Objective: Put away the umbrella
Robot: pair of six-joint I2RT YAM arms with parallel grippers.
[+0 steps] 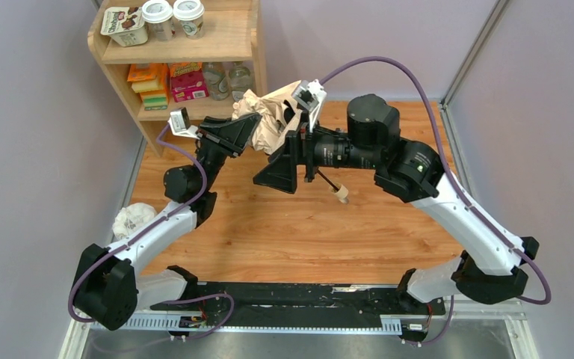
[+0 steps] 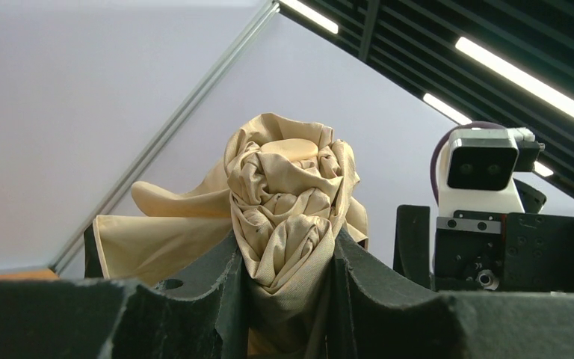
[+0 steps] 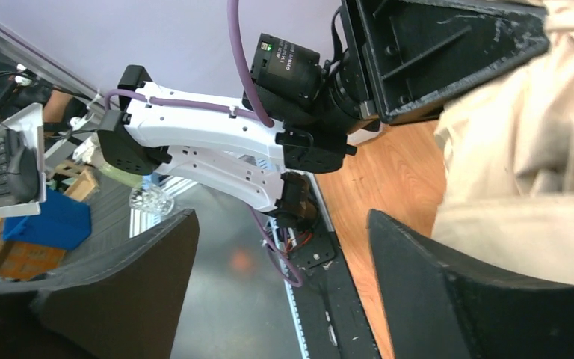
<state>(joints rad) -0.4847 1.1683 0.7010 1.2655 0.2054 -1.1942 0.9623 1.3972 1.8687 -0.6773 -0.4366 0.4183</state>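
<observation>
Pale lilac walls enclose a wooden tabletop with a light wood shelf unit at its far left. The left gripper has its fingers pinching the bunched canopy of the pale beige fabric umbrella, held aloft near the shelf. The right gripper has its fingers spread with nothing between them, fabric just beside one. The umbrella's thin black shaft slants down to a small wooden block handle.

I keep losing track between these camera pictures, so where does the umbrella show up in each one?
Top external: the umbrella is bunched up at upper centre, its handle dangling lower right.
Left wrist: dead centre, clamped in the left gripper.
Right wrist: pale fabric along the right edge.
Shared landmark: the black left gripper, right beside the fabric in every view.
</observation>
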